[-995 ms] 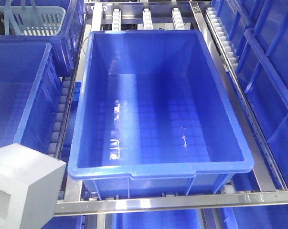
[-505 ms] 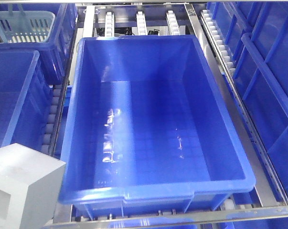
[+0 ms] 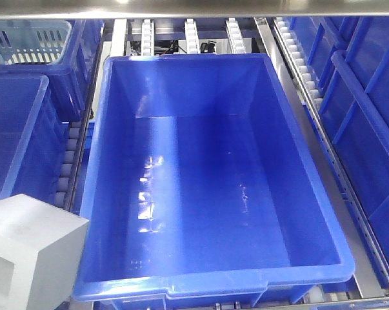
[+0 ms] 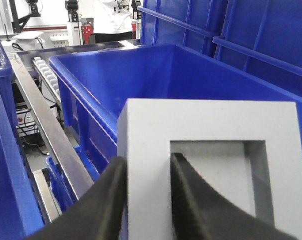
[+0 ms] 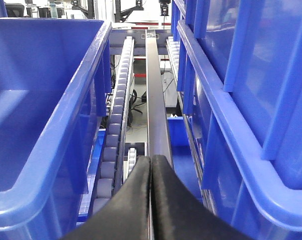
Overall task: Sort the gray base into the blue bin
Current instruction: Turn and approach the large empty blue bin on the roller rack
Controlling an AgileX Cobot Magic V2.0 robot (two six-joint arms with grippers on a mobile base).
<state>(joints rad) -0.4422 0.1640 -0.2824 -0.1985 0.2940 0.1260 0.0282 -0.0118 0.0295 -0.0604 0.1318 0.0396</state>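
Left wrist view: left fingers (image 4: pixel 109 202) clamp one wall of the gray base (image 4: pixel 206 125), blue bin (image 4: pixel 156 70) just rightward; right fingers (image 5: pixel 135 200) pressed together.

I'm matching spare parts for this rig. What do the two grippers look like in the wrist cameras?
The left gripper and the right gripper look alike: each has two smooth, matte black fingers, broad at the root and curving to narrow rounded tips. No markings or cables show on them, and the arms themselves are out of view.
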